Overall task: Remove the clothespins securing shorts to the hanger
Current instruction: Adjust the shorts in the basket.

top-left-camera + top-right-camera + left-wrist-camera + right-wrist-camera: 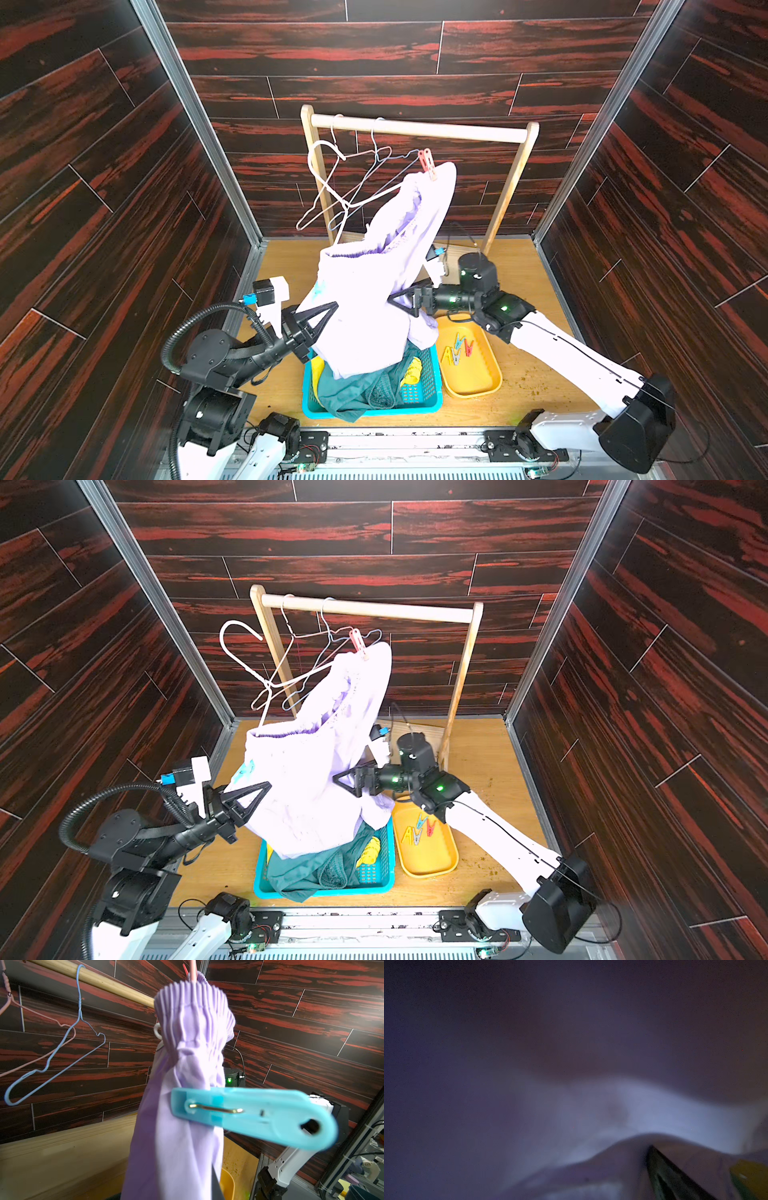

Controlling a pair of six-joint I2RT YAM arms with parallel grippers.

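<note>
My left pincer (pixel 335 305) is closed against the lavender shorts (pixel 365 291). Its tips do not show in my left wrist view, so I cannot tell what, if anything, they pinch. A light blue clothespin (pixel 249 1113) fills that view, blurred, lying across the fabric. My right pincer (pixel 392 300) is spread wide with a fingertip showing against the outside of the shorts, and its wrist view gives only dim, smeared cloth. The shorts are pegged to a white hanger (pixel 328 183) by a red-pink clothespin (pixel 427 163) and the light blue one. Their lower part drapes over the blue basket (pixel 432 405).
</note>
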